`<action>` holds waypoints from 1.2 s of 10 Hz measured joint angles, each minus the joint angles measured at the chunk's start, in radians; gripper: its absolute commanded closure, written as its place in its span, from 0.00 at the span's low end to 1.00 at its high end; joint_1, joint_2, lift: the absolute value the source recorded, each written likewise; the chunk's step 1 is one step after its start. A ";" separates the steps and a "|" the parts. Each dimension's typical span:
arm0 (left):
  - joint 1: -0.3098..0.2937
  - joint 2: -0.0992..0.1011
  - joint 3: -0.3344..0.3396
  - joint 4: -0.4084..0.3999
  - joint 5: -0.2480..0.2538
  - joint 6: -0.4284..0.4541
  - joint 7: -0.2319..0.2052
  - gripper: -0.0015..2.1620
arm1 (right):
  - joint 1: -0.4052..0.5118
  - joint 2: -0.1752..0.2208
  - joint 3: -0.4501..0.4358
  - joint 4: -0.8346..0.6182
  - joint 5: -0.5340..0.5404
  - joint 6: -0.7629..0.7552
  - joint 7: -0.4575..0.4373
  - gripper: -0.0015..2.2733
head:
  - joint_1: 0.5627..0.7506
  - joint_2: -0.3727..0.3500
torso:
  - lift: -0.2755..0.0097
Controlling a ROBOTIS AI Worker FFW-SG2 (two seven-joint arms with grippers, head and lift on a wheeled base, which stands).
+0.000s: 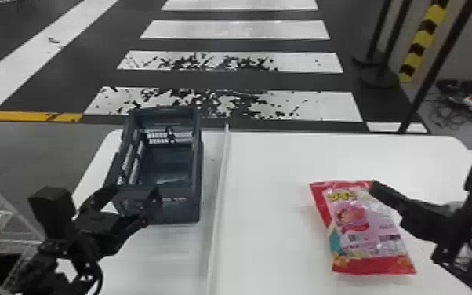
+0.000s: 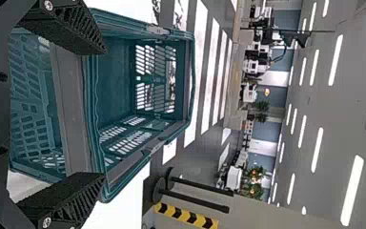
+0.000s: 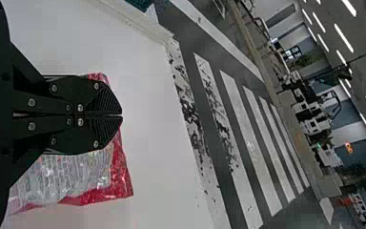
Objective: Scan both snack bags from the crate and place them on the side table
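The left tool (image 1: 134, 192) stood wide open at the crate (image 1: 197, 176), gripping nothing. The right tool (image 1: 375, 188), closed and empty, hung over the snack bag (image 1: 358, 223) lying on the table (image 1: 262, 168).

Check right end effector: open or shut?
Shut: right end effector has its fingers together at the tips in the right wrist view.

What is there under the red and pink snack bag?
Under the snack bag there is the white table, seen along the bag's left edge. Whatever else may lie directly beneath is covered by the bag, so I cannot tell.
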 measured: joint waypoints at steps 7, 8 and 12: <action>-0.007 0.000 -0.001 -0.008 0.000 0.000 0.003 0.04 | 0.101 -0.003 -0.118 -0.089 0.193 -0.055 -0.068 0.03 | 0.70 0.32 | 0.63; -0.007 0.002 -0.001 -0.007 0.000 0.000 0.003 0.04 | 0.098 -0.006 -0.123 -0.079 0.239 -0.054 -0.070 0.03 | 0.70 0.30 | 0.63; -0.014 0.003 -0.008 0.002 0.000 0.000 0.001 0.04 | 0.047 -0.071 -0.146 0.047 0.275 -0.037 -0.068 0.03 | 0.70 0.22 | 0.63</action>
